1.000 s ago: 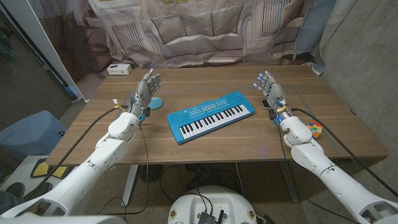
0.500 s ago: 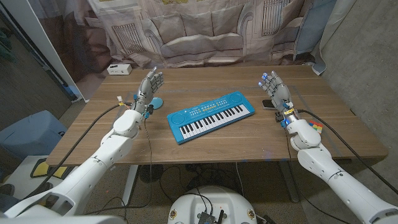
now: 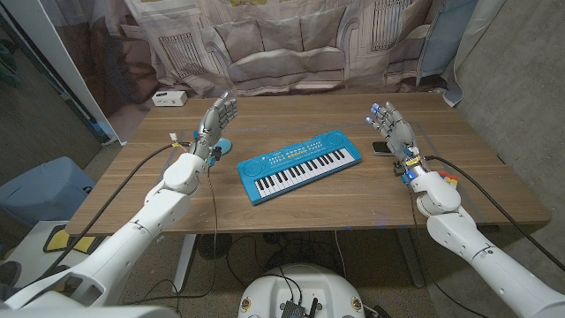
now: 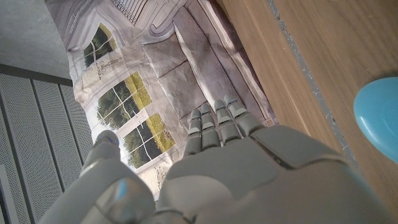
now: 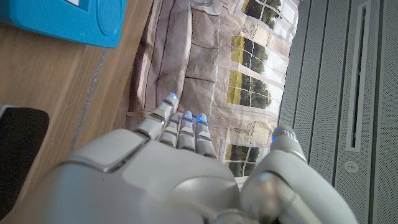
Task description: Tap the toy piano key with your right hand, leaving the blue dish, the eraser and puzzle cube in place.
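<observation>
standing upright with its fingers spread and nothing in its grasp, the robot's right hand [image 3: 390,129] hovers over the right side of the wooden tabletop [image 3: 353,199], its fingertips lit blue. the same hand shows from behind in the right wrist view [image 5: 180,168], fingers straight and apart, holding nothing.

just beside this hand, toward its inner side, lies a small black flat eraser-like block [image 3: 380,147], and by the wrist a multicoloured puzzle cube [image 3: 449,183] peeks out behind the forearm. i cannot tell whether the arm touches either one.

from the right hand, the bright blue toy piano with white and black keys [image 3: 298,164] lies toward the middle of the tabletop, to the hand's left and slightly nearer the robot. its long axis runs on a slant, the right end farther from the robot and close to the hand, the left end nearer the robot. the white keys face the robot's edge, so the nearest keys are those at the piano's right end.

the left hand [image 3: 215,119] stands open and empty too, well apart from the piano on the far side, with the round blue dish [image 3: 220,146] just beside it. judging by this, the right hand is the nearer, and the move calls for a short sweep inward and down, passing over the black block.
</observation>
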